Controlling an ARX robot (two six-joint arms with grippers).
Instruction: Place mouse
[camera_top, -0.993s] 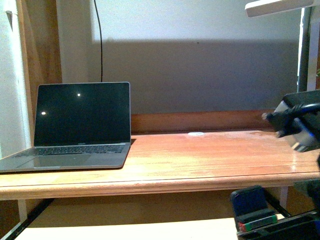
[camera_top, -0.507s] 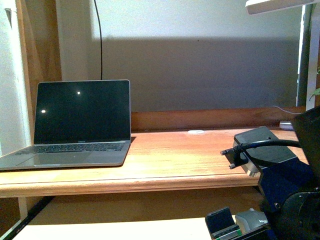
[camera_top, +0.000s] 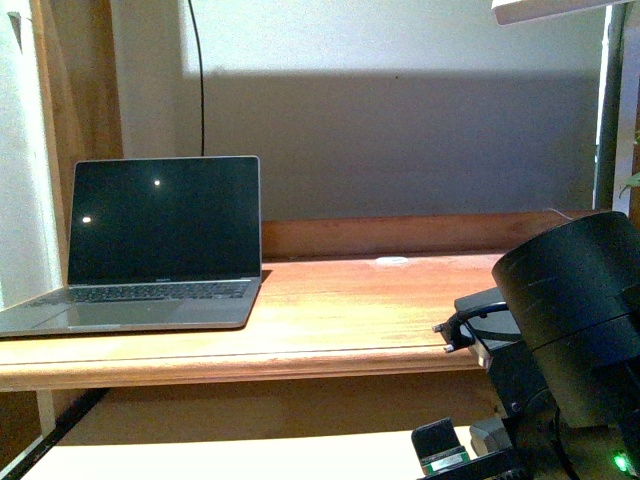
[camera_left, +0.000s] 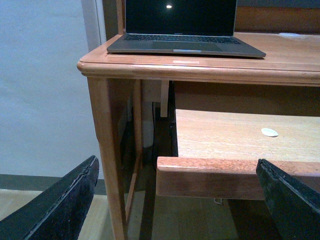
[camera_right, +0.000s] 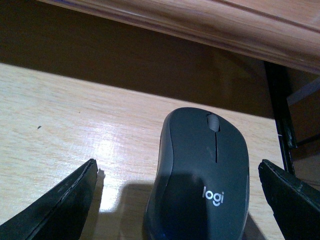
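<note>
- The wooden counter (camera_top: 340, 330) carries an open laptop (camera_top: 160, 240) at its left end, screen dark, and a white disc (camera_top: 392, 262) near the back board
- Below the counter's front edge a pale shelf (camera_right: 60, 115) juts out, and the mouse (camera_right: 202, 175) lies flat on it, wheel end pointing in under the counter, logo end toward me
- My right arm (camera_top: 575, 320) fills the lower right of the front view
- My right pincer (camera_right: 177, 165) is spread wide, with one finger on each side of the mouse and neither touching it
- My left pincer (camera_left: 176, 161) is spread as well and grips nothing; it hangs low in front of the counter's left corner
- A second white disc (camera_left: 269, 132) lies on the shelf, seen from my left wrist
</note>
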